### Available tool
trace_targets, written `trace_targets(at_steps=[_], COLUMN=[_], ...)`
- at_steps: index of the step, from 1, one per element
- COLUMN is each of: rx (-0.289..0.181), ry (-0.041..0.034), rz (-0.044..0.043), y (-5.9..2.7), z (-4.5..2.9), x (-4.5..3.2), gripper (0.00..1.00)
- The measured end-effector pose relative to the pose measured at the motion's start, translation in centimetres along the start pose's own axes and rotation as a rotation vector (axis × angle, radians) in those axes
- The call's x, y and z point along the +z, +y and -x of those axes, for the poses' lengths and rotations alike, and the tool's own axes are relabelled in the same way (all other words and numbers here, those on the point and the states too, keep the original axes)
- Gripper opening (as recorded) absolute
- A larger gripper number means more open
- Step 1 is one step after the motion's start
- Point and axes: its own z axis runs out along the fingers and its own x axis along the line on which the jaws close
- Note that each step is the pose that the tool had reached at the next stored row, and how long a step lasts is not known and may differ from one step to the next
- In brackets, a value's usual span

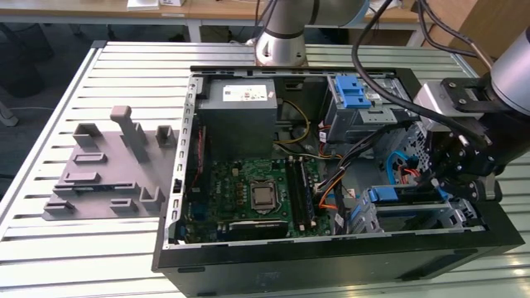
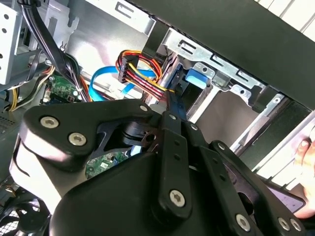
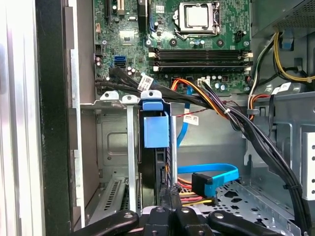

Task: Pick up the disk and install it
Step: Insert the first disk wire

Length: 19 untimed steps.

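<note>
We count one open computer case [image 1: 331, 264] on one slatted metal table [image 1: 74, 248], with one grey fixture block [image 1: 108, 164] lying beside it at the exterior view's left. Inside the case we see one motherboard [image 1: 248, 192] with one processor socket [image 1: 263, 194], one grey power supply box [image 1: 238, 118], one perforated cage with a blue latch [image 1: 356, 102], and one disk [image 3: 156, 147] standing on edge in its bay. We also count one robot arm [image 1: 286, 28], one gripper [image 1: 455, 167], and, in the first wrist view, one blue flat cable [image 3: 211, 177] and four memory slots [image 3: 199, 56].

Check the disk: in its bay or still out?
In: the disk stands on edge between the bay's metal rails, with the gripper at its end.
</note>
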Motion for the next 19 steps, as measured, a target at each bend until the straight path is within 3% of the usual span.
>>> trace_targets(at_steps=[11, 19], rx=[0.0, 0.0], ry=[-0.0013, -0.0018], rz=[0.0001, 0.0001], y=[-0.09, -0.1], z=[0.0, 0.05], x=[0.08, -0.53], gripper=[0.11, 0.11])
